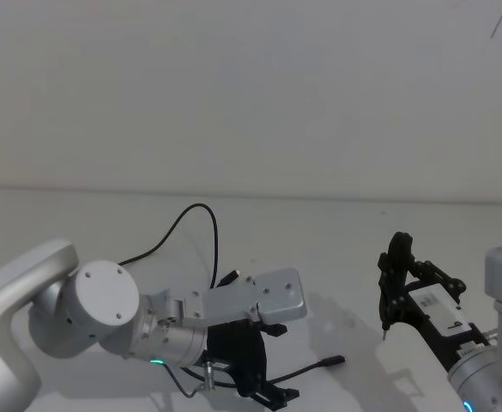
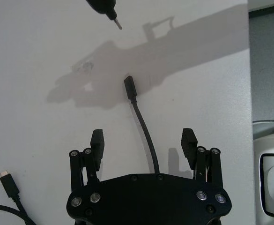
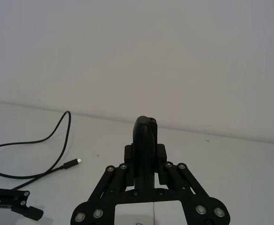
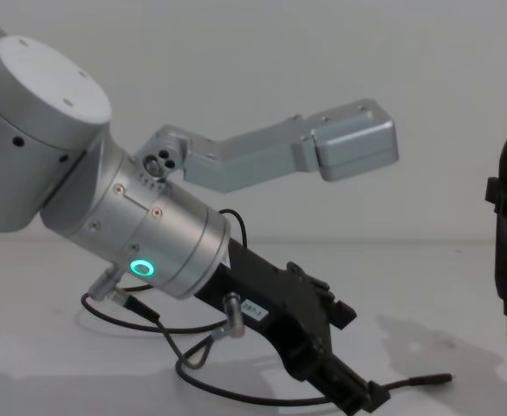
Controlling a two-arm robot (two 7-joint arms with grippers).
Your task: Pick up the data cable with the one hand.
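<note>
**Four cameras on one white worktop**

The head view looks forward and down from high up, taking in the worktop (image 1: 456,223) as far as the wall (image 1: 251,86) behind. The chest view sits lower and looks across side-on, very near the left arm's silver wrist (image 4: 149,234). The left wrist view looks steeply down past the left gripper (image 2: 143,140) at the worktop close beneath. The right wrist view looks along the right gripper (image 3: 145,125) across the worktop toward the wall. All four share the data cable (image 1: 201,209). The left wrist and chest views also share the metal tip of the screwdriver in the right gripper.
</note>
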